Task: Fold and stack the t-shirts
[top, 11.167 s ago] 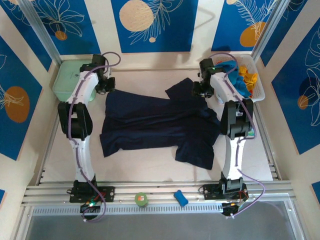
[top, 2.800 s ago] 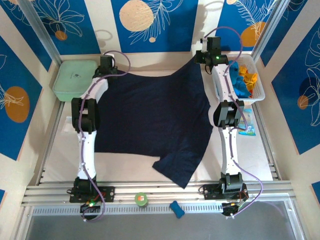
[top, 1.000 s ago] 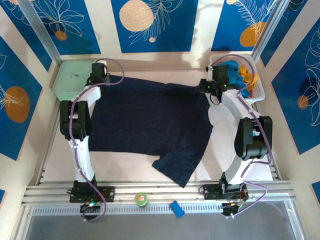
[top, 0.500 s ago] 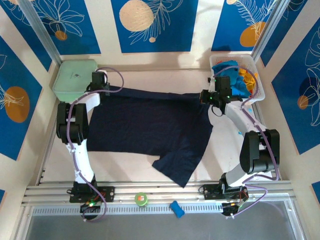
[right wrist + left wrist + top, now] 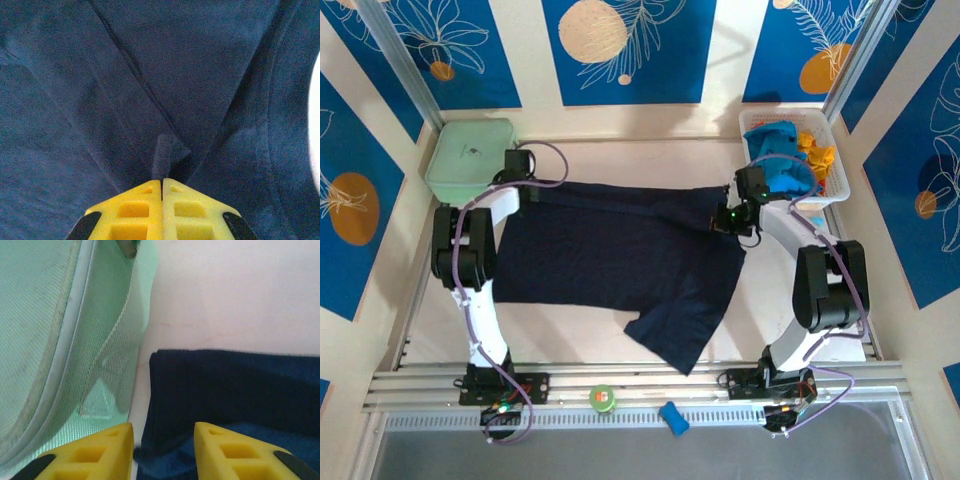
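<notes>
Opening left gripper (image 5: 163, 435), jaws now apart over navy t-shirt (image 5: 620, 250) corner beside mint box (image 5: 468, 155), upper left; keeping right gripper (image 5: 162, 184) clamped on shirt fold, nudged lower-left.

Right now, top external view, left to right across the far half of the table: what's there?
mint-green box → navy t-shirt → turquoise t-shirt → orange t-shirt

T-shirt (image 5: 620, 250) on table (image 5: 550, 335), between box (image 5: 468, 158) at far left and basket (image 5: 832, 190) at far right
</notes>
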Controlling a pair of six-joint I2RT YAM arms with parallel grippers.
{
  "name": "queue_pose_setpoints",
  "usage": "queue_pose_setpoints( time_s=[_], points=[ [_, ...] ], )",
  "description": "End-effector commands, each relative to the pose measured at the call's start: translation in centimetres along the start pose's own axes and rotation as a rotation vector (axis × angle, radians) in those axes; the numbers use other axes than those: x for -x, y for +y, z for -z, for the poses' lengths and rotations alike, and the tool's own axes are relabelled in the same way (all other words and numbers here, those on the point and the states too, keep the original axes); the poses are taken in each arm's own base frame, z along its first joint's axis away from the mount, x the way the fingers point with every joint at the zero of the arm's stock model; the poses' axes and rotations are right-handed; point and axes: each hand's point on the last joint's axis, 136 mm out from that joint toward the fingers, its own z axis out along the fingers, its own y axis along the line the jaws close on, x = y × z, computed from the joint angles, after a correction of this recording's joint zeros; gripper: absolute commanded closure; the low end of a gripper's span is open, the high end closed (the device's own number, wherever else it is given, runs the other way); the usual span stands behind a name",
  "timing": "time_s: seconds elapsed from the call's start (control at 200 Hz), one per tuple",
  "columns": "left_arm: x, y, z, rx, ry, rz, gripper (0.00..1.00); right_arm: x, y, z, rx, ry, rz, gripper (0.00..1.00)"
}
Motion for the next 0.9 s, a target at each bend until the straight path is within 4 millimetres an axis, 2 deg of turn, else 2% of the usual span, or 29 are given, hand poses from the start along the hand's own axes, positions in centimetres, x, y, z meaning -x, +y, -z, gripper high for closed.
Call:
queue_pose_setpoints(
  time_s=[0.0, 0.08, 0.19, 0.365, 0.445, 0.57, 0.675, 0.765, 0.896],
  points=[
    [0.3, 1.1, 2.1, 0.005, -0.016, 0.006, 0.56, -2.9, -0.1, -0.7, -0.011, 0.143, -0.059, 1.00],
    [-0.2, 1.3, 2.7, 0.010, -0.019, 0.004, 0.45, -3.6, -0.2, -1.2, -0.019, 0.184, -0.054, 1.00],
    [-0.1, 1.4, 3.9, 0.009, -0.032, -0.010, 0.35, -4.1, 0.0, -1.4, -0.025, 0.212, -0.042, 0.85],
    [2.2, 2.2, 7.0, 0.008, -0.100, -0.038, 0.26, -4.4, 0.2, -0.3, -0.038, 0.223, -0.015, 0.63],
    [3.5, 2.9, 8.8, 0.016, -0.141, -0.035, 0.23, -3.8, 0.4, 0.8, -0.047, 0.200, 0.002, 0.54],
    [5.2, 4.5, 12.2, 0.043, -0.195, -0.001, 0.15, -1.8, 1.4, 2.6, -0.041, 0.136, 0.047, 0.41],
    [5.8, 6.1, 15.6, 0.069, -0.212, 0.085, 0.04, 0.4, 2.9, 2.9, 0.002, 0.105, 0.086, 0.37],
    [5.4, 6.6, 18.4, 0.038, -0.212, 0.182, 0.00, 2.3, 4.4, 1.5, 0.036, 0.105, 0.136, 0.37],
    [4.1, 6.0, 21.5, -0.042, -0.200, 0.297, 0.00, 5.2, 6.5, -1.5, 0.062, 0.116, 0.237, 0.44]
  ],
)
